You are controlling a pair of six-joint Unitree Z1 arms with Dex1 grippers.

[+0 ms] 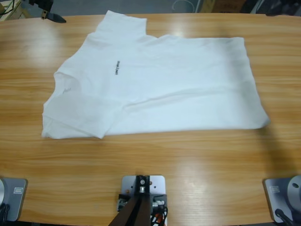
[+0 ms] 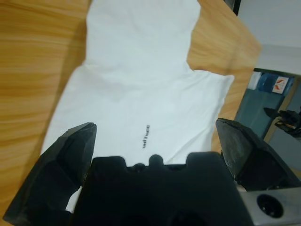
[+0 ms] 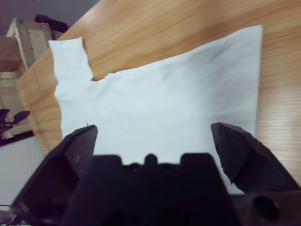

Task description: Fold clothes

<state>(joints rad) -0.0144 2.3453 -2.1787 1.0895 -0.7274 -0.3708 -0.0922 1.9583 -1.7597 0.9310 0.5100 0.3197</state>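
High view shows your shirt lying flat mid-table, one side folded in, light, limp, prone to bunching; pinch hem corners or sleeve edges. Left gripper and right gripper gape wide, holding nothing

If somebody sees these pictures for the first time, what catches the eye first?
A big white T-shirt lies partly folded across the middle of the wooden table, with a small dark mark near its collar end. In each wrist view an open black claw, left and right, hangs above it.
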